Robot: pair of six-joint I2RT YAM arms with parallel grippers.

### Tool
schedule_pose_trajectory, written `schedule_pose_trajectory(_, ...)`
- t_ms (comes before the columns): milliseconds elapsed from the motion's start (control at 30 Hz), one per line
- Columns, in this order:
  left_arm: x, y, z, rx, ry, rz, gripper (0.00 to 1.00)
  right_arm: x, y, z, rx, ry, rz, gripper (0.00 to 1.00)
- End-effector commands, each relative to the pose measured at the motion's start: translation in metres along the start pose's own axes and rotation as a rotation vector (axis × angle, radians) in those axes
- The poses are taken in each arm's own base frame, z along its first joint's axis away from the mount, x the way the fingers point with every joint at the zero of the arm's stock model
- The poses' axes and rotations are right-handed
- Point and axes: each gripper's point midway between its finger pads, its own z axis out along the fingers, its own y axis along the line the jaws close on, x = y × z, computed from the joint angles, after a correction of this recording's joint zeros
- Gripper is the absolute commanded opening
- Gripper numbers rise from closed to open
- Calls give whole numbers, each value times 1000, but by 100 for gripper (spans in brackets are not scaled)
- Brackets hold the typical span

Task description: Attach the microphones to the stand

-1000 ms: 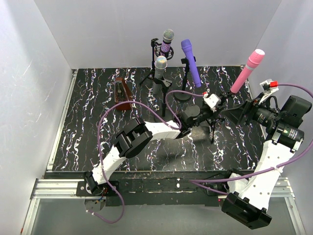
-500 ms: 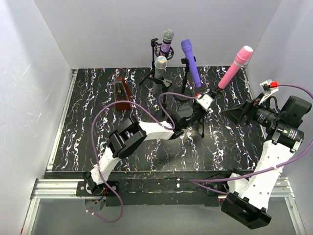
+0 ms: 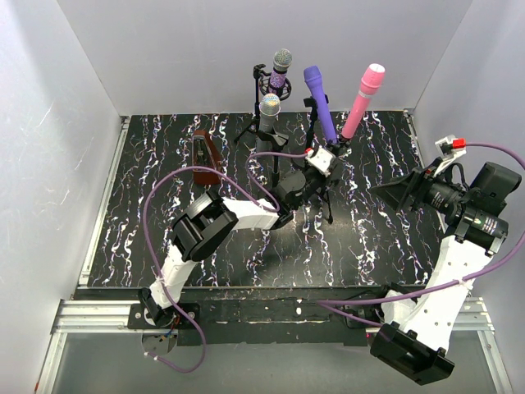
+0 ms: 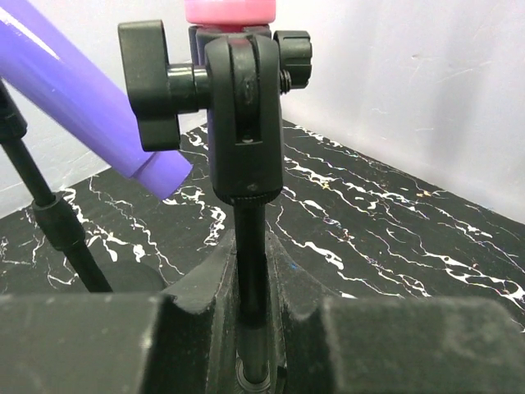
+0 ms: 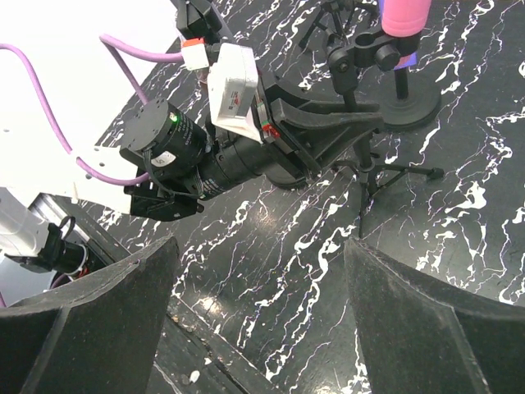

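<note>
pink microphone (image 3: pixel 362 98) is sitting in the clip (image 4: pixel 244 107) of a small tripod stand (image 5: pixel 365 170). it's tilted, head leaning up toward the far right corner of the tabletop (image 3: pixel 139 213). the stand is a bit right of the middle, closer to the far edge. left gripper (image 3: pixel 321 168) has its jaws clamped on the stand's thin pole just under the clip, and the left wrist view shows the pole running straight down between them. can't tell whether the tripod feet are touching the tabletop or not.

violet microphone (image 3: pixel 319 103) is just beside the pink one on its left, angled on its own stand with a round base (image 5: pixel 410 103). glittery purple microphone (image 3: pixel 280 70) and silver-grey microphone (image 3: pixel 268 115) are up on stands around the middle of the far edge. dark red wedge-shaped box (image 3: pixel 205 156) stands on the tabletop to their left, apart from them.

right gripper (image 3: pixel 392 189) hangs near the right edge, well apart from the stands. its jaws are spread wide with nothing between them.
</note>
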Motion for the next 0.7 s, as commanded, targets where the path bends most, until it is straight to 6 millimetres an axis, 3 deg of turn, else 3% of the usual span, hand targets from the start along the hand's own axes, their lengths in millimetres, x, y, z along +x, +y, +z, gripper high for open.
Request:
schedule_pose_trajectory(0, -12, 12, -9, -24, 8, 1, 6, -4, 4, -1, -19, -20, -25, 88)
schedule_pose_trajectory(500, -16, 16, -15, -40, 2, -21, 27, -5, 6, -2, -17, -23, -26, 88)
schedule_pose_trajectory(667, -24, 13, -19, -19, -5, -34, 41, -5, 6, -2, -19, -22, -31, 88)
